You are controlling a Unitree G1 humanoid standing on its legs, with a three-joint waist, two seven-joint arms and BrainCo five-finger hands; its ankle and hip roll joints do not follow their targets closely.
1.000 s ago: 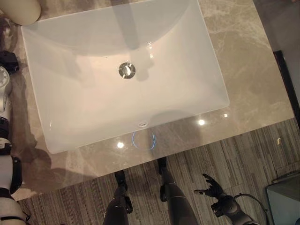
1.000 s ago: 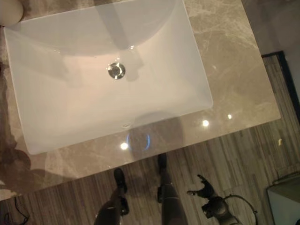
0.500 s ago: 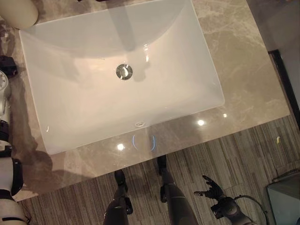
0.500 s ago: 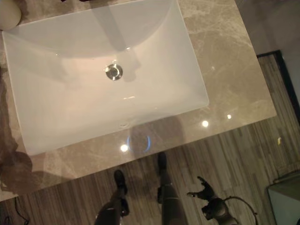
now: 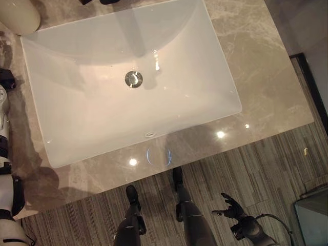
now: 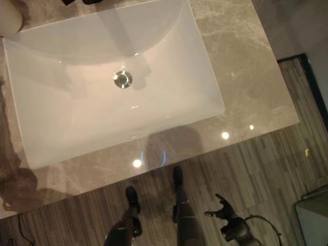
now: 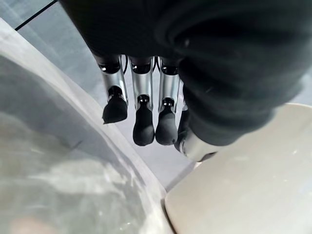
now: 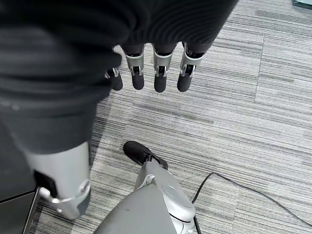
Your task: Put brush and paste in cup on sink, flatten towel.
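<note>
Only the camera has shifted; right robot hand point(image 5: 231, 209) hangs released, left robot hand point(image 7: 146, 119) closed over the bench point(image 5: 256, 77); risk: no brush sighted, misreach likely.

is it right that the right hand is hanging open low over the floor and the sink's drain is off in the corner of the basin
Not quite. The right hand does hang open over the striped floor, fingers relaxed and holding nothing. But the drain sits near the middle of the white sink, not in a corner. The left eye view shows this.
</note>
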